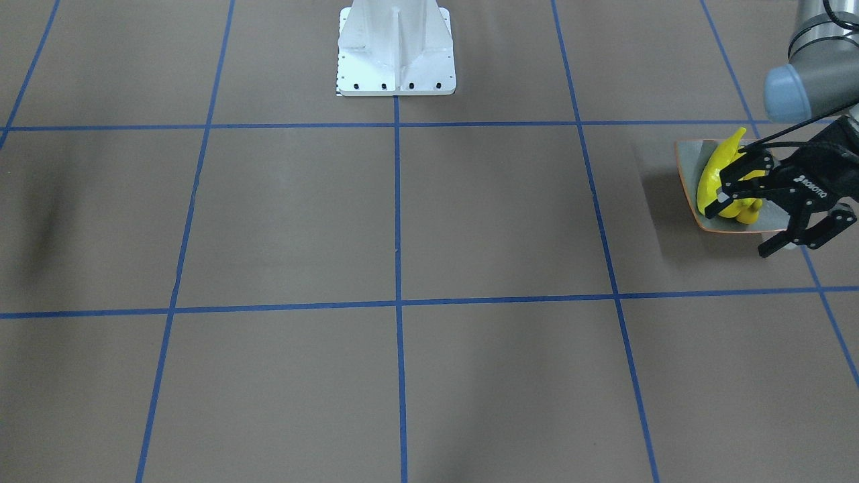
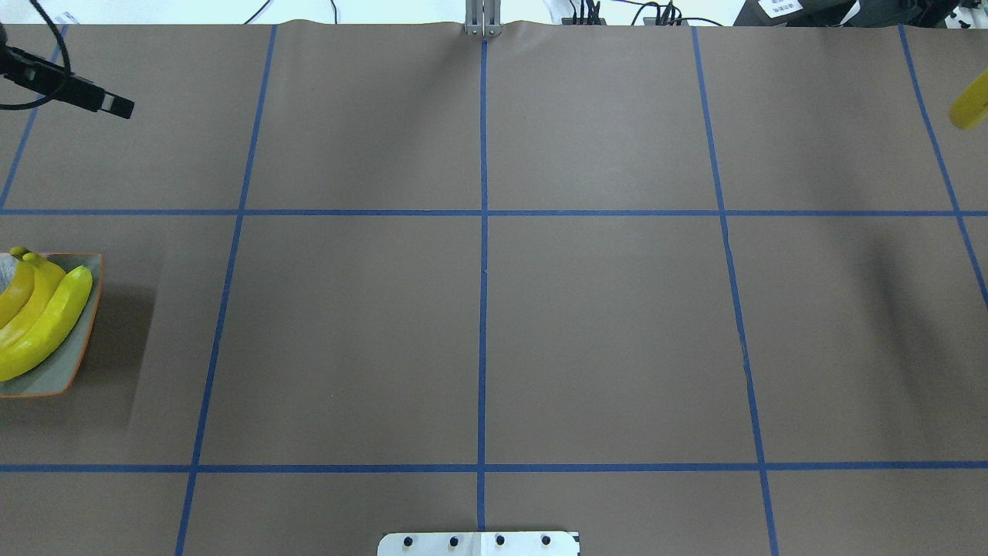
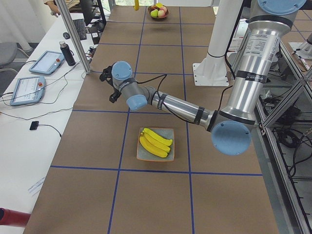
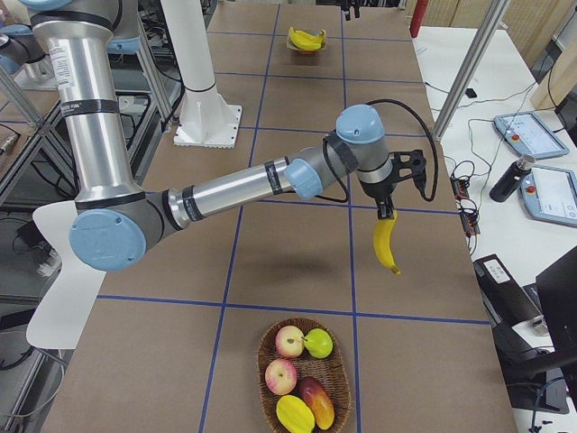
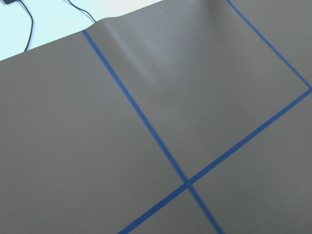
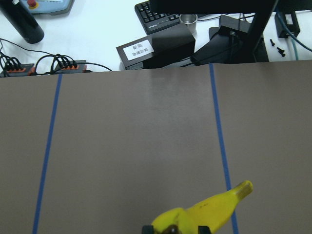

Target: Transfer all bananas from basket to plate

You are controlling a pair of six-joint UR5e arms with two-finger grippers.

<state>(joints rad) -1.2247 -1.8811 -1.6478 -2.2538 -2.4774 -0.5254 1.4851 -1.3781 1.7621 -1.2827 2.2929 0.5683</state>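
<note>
The right end effector [image 4: 386,212] is clamped on one end of a banana [image 4: 387,244], which hangs tip-down over the counter [image 2: 602,324] just past the basket [image 4: 267,336]. Its arm is stretched out nearly level. The left end effector [image 1: 745,225] stands wide and empty, raised off the plate [image 2: 71,363] at the far left where three bananas [image 2: 38,324] lie, probably to leave the approach free.

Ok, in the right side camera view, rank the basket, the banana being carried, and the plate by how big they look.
1. basket: largest, and nearest the camera.
2. carried banana: clearly smaller.
3. plate: smallest as seen, but it lies far from the camera, so its real size against the others is unsure.
</note>
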